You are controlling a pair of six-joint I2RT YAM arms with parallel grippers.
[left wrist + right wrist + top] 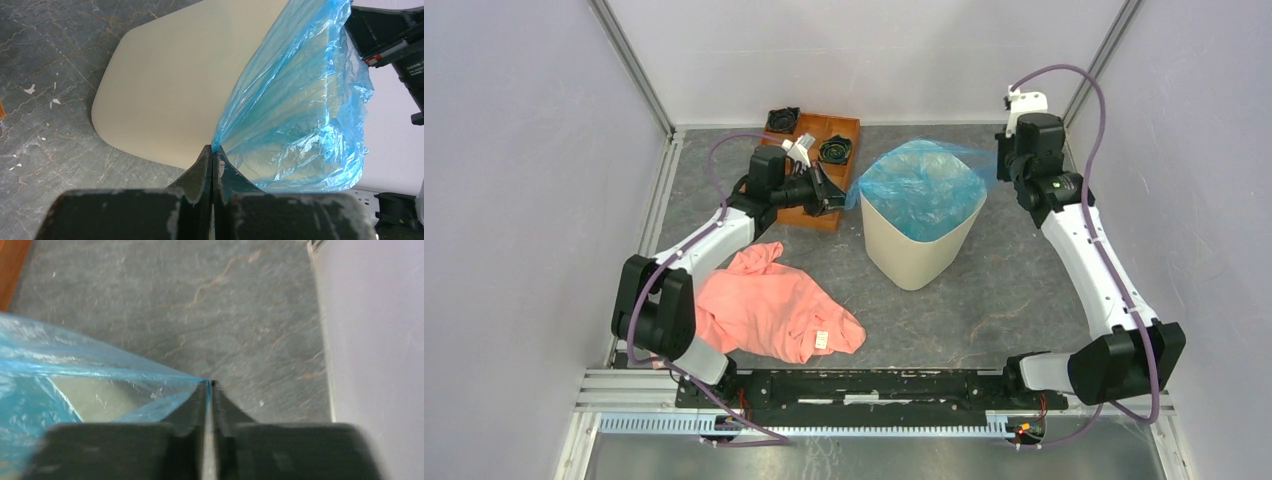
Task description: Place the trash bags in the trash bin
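Note:
The light-blue trash bag (921,182) is stretched over the mouth of the cream trash bin (914,255), which stands upright in the middle of the table. My left gripper (842,197) is shut on the bag's left edge, just left of the bin's rim; the left wrist view shows the bag (300,115) fanning from my closed tips (213,150) across the bin (170,85). My right gripper (1002,172) is shut on the bag's right edge; the right wrist view shows the film (75,375) pinched at the tips (209,384).
A salmon-pink garment (774,310) lies on the table at front left. An orange-brown tray (839,170) with black parts sits behind my left gripper. Cage posts and walls close in both sides and the back.

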